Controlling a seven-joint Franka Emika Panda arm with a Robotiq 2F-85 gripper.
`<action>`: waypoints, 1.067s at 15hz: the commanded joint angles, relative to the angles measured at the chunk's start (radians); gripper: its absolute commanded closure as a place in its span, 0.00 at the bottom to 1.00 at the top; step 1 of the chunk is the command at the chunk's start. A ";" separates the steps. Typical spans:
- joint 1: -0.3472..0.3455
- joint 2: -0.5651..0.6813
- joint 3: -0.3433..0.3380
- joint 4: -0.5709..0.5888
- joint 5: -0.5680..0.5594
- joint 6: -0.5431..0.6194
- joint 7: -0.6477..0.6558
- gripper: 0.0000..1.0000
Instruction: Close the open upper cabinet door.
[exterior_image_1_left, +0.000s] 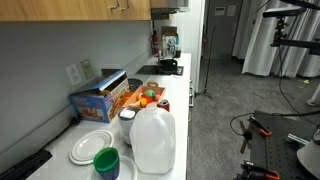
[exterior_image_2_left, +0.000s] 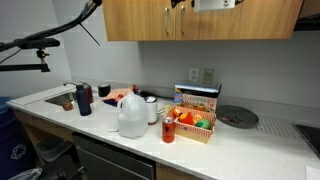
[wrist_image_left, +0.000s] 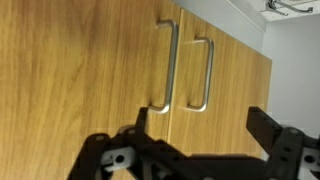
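Note:
The upper cabinet doors are plain light-brown wood with silver bar handles. In the wrist view two doors meet at a seam, the left door (wrist_image_left: 80, 60) and the right door (wrist_image_left: 238, 85), each handle beside the seam. Both look flush with each other. My gripper (wrist_image_left: 200, 125) is open and empty, close in front of them, its fingers just below the handles. In an exterior view the gripper (exterior_image_2_left: 215, 4) shows at the top edge against the cabinet fronts (exterior_image_2_left: 150, 20). The cabinets also show in an exterior view (exterior_image_1_left: 90, 8).
The counter below holds a white plastic jug (exterior_image_2_left: 131, 115), a cardboard box of fruit (exterior_image_2_left: 195, 118), a dark plate (exterior_image_2_left: 237, 117), cups and a sink (exterior_image_2_left: 60, 98). White plates (exterior_image_1_left: 90, 146) and a green cup (exterior_image_1_left: 106, 160) sit near the counter's near end.

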 joint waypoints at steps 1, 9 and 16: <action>-0.006 -0.033 0.005 0.006 -0.012 -0.013 0.062 0.00; 0.002 -0.082 0.006 -0.054 -0.019 0.003 0.096 0.00; 0.005 -0.091 0.007 -0.085 -0.027 0.010 0.093 0.00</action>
